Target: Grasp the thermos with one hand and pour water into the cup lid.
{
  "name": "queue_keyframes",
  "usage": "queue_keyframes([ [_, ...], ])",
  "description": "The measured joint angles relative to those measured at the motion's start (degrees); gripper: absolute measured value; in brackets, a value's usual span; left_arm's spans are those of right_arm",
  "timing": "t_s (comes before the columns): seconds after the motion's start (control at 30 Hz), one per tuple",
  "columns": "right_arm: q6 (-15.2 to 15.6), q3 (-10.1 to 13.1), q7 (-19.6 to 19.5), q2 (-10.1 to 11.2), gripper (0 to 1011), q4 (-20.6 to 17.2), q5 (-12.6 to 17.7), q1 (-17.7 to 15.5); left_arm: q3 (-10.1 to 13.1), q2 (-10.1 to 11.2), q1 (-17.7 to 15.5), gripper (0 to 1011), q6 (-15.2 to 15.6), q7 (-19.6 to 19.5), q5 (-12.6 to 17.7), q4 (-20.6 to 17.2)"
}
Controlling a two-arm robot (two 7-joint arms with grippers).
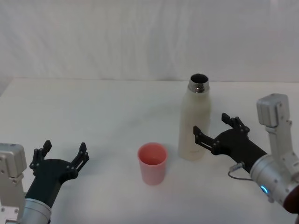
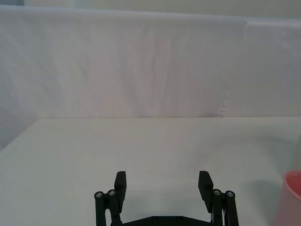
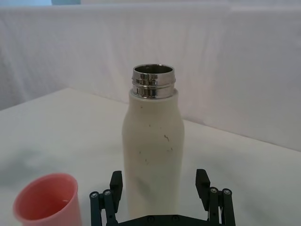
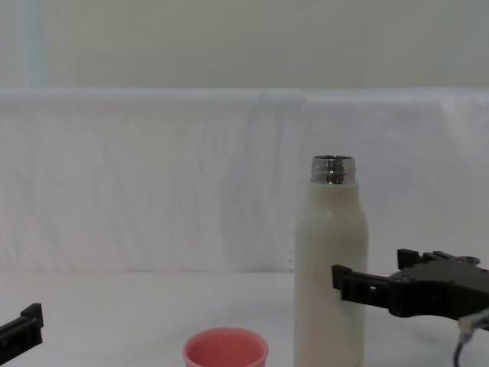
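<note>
The thermos point(image 1: 194, 122) point(image 3: 153, 150) point(image 4: 330, 267) stands upright right of the table's middle, cream-white, its steel neck uncapped. Left of it and nearer to me sits the salmon-pink cup lid point(image 1: 152, 163) point(image 3: 46, 201) point(image 4: 225, 350) point(image 2: 292, 195), mouth up. My right gripper point(image 1: 211, 125) point(image 3: 159, 175) point(image 4: 368, 267) is open at the thermos's right side, low on its body, and its fingertips point(image 3: 116, 178) are still short of the bottle. Near the front left, my left gripper point(image 1: 65, 146) point(image 2: 163, 176) is open and holds nothing, well left of the cup lid.
The white table point(image 1: 93, 116) runs back to a white cloth backdrop point(image 1: 140, 37). Bare tabletop lies between the left gripper and the cup lid, and behind both objects.
</note>
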Motion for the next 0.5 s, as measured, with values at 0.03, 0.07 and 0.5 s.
queue_keyframes([
  [0.03, -0.1, 0.2, 0.0, 0.2, 1001, -0.4, 0.1, -0.5, 0.0, 0.0, 0.0, 1001, 0.0, 0.0, 0.0, 0.0],
  [0.07, -0.1, 0.3, 0.0, 0.4, 1001, -0.8, 0.1, -0.8, 0.0, 0.0, 0.0, 1001, 0.0, 0.0, 0.0, 0.0],
  [0.5, -2.6, -1.6, 0.6, 1.8, 1001, -5.1, -0.6, -7.0, 0.0, 0.0, 0.0, 1001, 0.0, 0.0, 0.0, 0.0],
])
